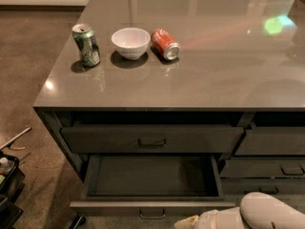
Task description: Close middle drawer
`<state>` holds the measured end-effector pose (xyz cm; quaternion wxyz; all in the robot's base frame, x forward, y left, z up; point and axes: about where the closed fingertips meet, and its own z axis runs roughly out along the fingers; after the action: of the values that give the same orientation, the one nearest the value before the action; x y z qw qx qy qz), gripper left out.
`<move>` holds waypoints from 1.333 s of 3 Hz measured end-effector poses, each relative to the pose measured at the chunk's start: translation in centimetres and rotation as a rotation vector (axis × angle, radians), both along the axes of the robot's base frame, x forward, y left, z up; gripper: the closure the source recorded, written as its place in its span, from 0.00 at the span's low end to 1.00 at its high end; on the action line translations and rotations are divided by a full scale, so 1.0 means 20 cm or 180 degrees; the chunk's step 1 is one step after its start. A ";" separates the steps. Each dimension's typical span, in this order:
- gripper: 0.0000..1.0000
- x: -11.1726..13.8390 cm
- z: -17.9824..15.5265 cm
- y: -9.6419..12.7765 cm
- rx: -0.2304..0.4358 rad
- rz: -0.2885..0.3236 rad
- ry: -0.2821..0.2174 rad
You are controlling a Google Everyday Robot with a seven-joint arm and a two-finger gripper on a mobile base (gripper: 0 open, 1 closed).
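The middle drawer [152,207] of the grey counter is pulled far out. Its dark, empty box interior [152,175] is open to view, and its flat front with a small loop handle [152,215] sits at the bottom edge of the camera view. My gripper [185,222] shows as a cream tip on the white arm [257,214] at the bottom right. It is just in front of the right part of the drawer front and mostly cut off by the frame edge.
The top drawer [152,138] above is closed. More closed drawers [267,168] are to the right. On the countertop [200,75] stand a green can [86,45] and a white bowl [130,42], and a red can [165,44] lies on its side. Dark bins [7,185] stand on the floor at left.
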<state>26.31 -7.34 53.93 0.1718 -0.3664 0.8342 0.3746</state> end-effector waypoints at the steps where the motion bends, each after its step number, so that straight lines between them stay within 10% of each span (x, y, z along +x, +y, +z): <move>1: 0.65 0.12 -0.10 -0.08 0.0072 -0.0174 0.0020; 2: 0.89 0.37 -0.17 -0.20 0.0055 -0.0435 -0.0077; 4: 1.00 0.55 -0.22 -0.28 -0.0025 -0.0613 -0.0116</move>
<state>37.34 -12.95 49.52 0.2207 -0.2919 0.8638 0.3464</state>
